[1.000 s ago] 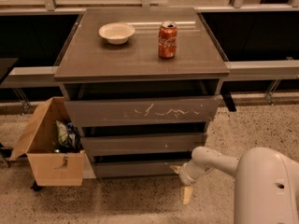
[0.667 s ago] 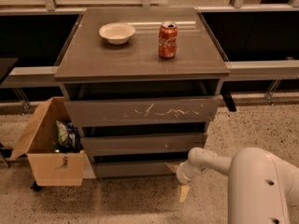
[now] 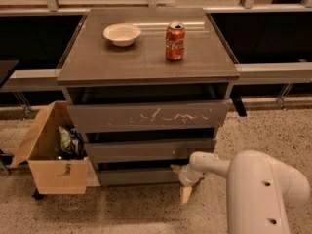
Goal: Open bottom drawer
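The bottom drawer (image 3: 139, 176) is the slim dark grey front at the foot of the cabinet, under the mid-sized front (image 3: 146, 150) and the tall scratched front (image 3: 146, 116). My gripper (image 3: 179, 182) is at the bottom drawer's right end, on the end of my white arm (image 3: 253, 184) that reaches in from the lower right. Its two cream fingers are spread apart. One fingertip (image 3: 174, 167) is by the drawer's top right corner. The other (image 3: 185, 194) points down at the floor. The gripper is open and holds nothing.
A white bowl (image 3: 122, 33) and a red cola can (image 3: 175, 41) stand on the cabinet top (image 3: 97, 62). An open cardboard box (image 3: 51, 155) with rubbish stands on the floor to the left of the cabinet. Speckled floor lies in front.
My arm has swung left and a little down, bringing the gripper from the floor right of the cabinet to the bottom drawer's right end. The drawers have not moved.
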Controlling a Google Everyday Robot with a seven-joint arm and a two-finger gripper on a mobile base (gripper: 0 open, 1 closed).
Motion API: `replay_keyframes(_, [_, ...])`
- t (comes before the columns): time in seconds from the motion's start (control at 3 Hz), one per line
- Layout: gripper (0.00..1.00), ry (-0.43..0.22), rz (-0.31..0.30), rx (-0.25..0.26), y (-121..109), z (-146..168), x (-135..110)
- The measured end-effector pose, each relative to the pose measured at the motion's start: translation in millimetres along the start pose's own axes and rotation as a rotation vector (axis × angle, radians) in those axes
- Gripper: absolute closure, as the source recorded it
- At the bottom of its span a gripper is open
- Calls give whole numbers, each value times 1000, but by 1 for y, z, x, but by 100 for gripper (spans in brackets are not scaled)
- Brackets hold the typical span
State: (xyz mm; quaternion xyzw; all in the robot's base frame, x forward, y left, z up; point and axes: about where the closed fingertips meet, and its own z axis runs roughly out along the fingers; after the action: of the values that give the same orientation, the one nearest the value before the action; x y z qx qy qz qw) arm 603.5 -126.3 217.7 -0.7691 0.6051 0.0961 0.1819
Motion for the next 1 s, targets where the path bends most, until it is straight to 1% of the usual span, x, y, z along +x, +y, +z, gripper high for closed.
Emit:
replay_keyframes(0.33, [0,27,14,13,-14,16,4])
replay_keyframes(0.67, [0,30,62,30,-22,33,11])
replay_keyframes(1.0, [0,18,111,42,-28,48,18])
